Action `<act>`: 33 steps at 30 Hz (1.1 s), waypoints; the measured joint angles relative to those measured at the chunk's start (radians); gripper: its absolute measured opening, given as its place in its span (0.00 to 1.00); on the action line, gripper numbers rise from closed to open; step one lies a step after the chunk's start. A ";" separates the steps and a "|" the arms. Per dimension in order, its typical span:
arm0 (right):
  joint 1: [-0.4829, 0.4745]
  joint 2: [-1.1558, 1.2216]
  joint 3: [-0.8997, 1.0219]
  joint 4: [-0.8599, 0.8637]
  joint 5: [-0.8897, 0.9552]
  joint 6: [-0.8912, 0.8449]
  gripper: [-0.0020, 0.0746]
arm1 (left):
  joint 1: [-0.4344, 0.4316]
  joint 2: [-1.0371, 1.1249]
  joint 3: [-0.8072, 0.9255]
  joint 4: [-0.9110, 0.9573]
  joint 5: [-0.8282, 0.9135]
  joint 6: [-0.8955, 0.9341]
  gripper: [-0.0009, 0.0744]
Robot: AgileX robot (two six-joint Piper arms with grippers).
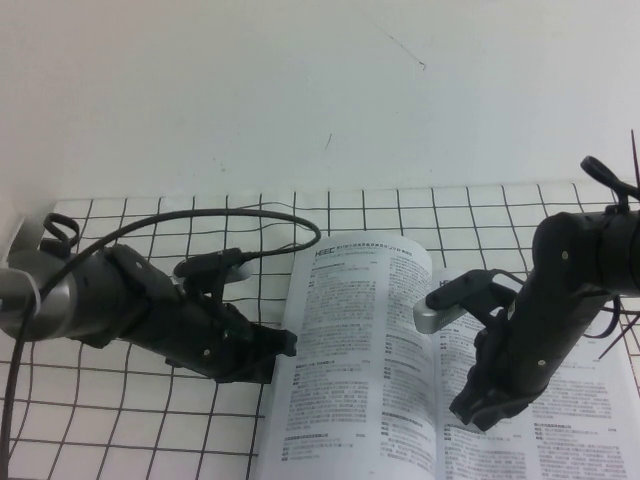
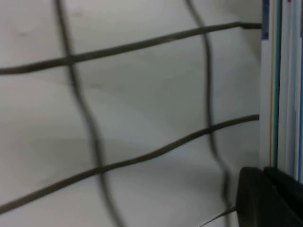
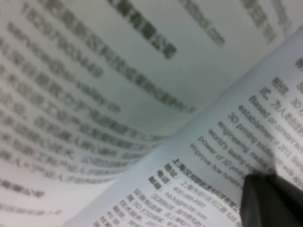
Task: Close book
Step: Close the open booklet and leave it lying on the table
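Observation:
An open book (image 1: 370,360) with printed text lies on the gridded cloth, spread from the middle to the right. My left gripper (image 1: 288,345) lies low on the cloth, shut, its tip at the book's left edge. The left wrist view shows its dark fingers (image 2: 265,198) together beside the book's striped edge (image 2: 279,85). My right gripper (image 1: 478,410) points down onto the right-hand page near the spine. In the right wrist view its dark tip (image 3: 272,201) is shut and rests on print, with a curved page (image 3: 118,94) arching beside it.
A white cloth with a black grid (image 1: 150,430) covers the table, and a white wall stands behind. A black cable (image 1: 250,215) loops over the left arm. Cables hang off the right arm (image 1: 615,330) at the right edge.

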State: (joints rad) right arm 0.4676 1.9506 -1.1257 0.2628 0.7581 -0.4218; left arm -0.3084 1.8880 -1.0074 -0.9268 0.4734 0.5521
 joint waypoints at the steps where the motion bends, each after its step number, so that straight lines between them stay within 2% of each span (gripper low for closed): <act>1: 0.000 0.000 0.000 0.000 0.000 0.000 0.02 | -0.011 0.000 0.000 -0.022 0.000 0.019 0.01; 13: -0.002 -0.005 -0.009 0.000 0.011 0.006 0.02 | -0.107 -0.068 -0.133 -0.121 0.069 0.095 0.01; 19: -0.002 -0.067 -0.032 -0.071 0.042 0.048 0.02 | -0.109 -0.122 -0.194 -0.113 0.110 0.090 0.01; 27: 0.000 -0.423 -0.218 -0.237 0.194 0.136 0.02 | -0.147 -0.169 -0.238 -0.140 0.170 0.082 0.01; 33: 0.000 -0.703 -0.372 -0.247 0.249 0.134 0.02 | -0.223 -0.179 -0.243 -0.142 0.172 0.091 0.01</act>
State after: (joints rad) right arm 0.4676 1.2474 -1.4978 0.0155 1.0069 -0.2878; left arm -0.5312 1.7086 -1.2507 -1.0690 0.6451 0.6431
